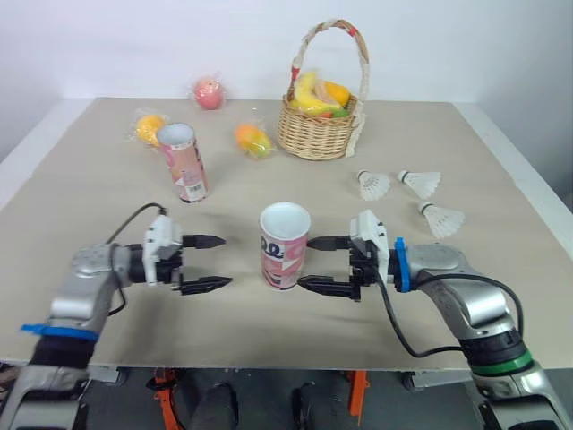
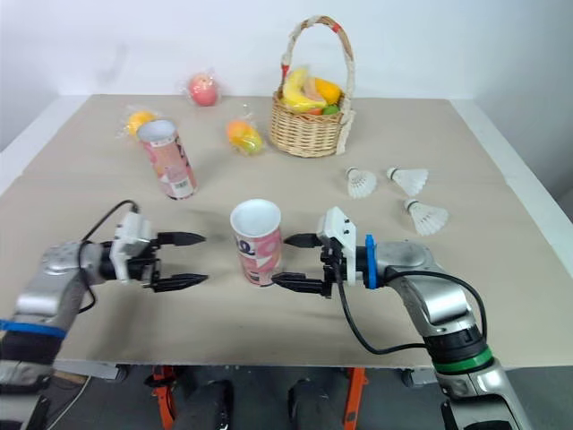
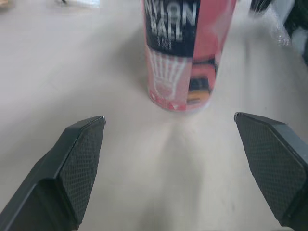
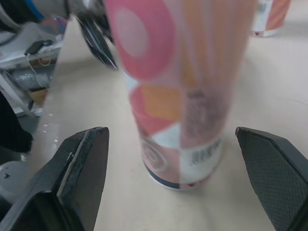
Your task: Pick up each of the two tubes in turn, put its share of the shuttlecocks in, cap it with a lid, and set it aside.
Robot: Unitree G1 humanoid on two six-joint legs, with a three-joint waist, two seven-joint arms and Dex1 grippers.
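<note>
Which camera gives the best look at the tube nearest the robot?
The left eye view: the whole tube stands upright there, its open mouth in sight. The right eye view shows much the same. The wrist views catch its lower body and base.

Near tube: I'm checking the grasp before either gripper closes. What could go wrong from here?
The near tube stands upright and free between the open left gripper and the open right gripper; a fingertip hitting it off-centre could tip it over. If both grippers close in at once, their fingers may collide around it.
</note>
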